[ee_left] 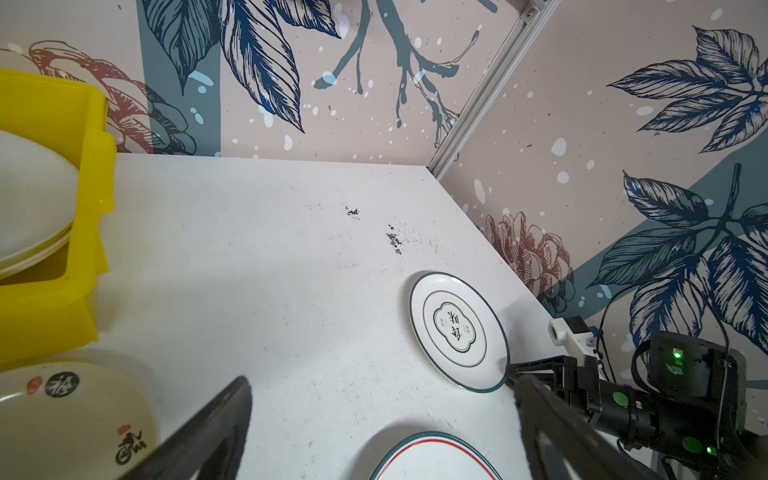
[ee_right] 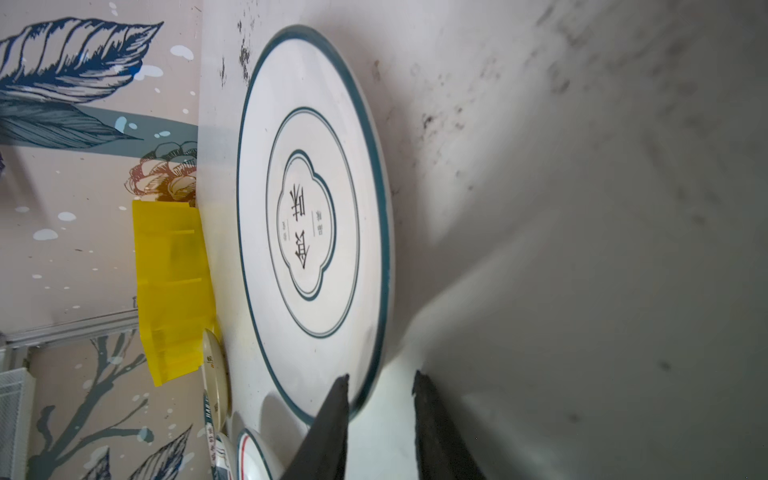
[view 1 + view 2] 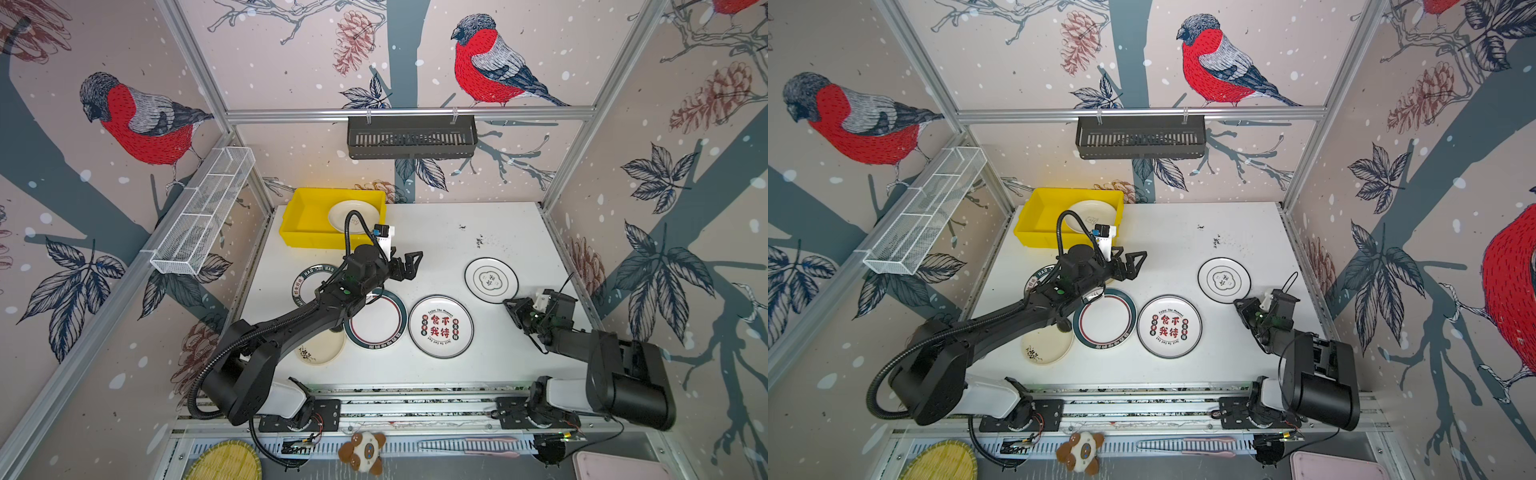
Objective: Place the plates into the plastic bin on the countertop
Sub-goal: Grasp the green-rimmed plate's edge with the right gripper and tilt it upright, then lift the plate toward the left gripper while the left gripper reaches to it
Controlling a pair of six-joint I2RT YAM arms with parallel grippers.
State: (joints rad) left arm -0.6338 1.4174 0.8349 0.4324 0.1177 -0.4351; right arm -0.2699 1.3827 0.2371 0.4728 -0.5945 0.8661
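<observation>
1. My left claw [image 3: 409,264] hangs released above the countertop [image 3: 436,232], just off the near right corner of the yellow bin [image 3: 307,242]. Its jaws are spread wide with nothing between them.
2. The bin stands on the countertop. At least two cream plates [image 3: 353,214] lie stacked inside it, at its right end.
3. My right claw [image 2: 380,376] is well apart from the bin. It sits at the rim of the cloud-badge plate [image 3: 491,279], on the side facing away from the bin.
4. The right claw's jaws stand only a little apart and straddle that rim, with one finger over the plate's face and the other outside the edge. A bright strip shows between the rim and the outer finger, so the claw is not clenched. The plate lies flat on the countertop.
5. The red-lettered plate [image 3: 440,326] lies on the countertop, nearer the bin than the cloud-badge plate. The ringed plate [image 3: 376,320] lies just beside it on the bin's side.
6. The flower plate [image 3: 320,351] lies close to the ringed plate, partly under my left arm.
7. The dark-banded plate [image 3: 307,278] lies near the bin's front wall, mostly hidden by my left arm.
8. In the left wrist view, a stamped cream plate [image 1: 62,415] lies just beside the bin, outside it.
</observation>
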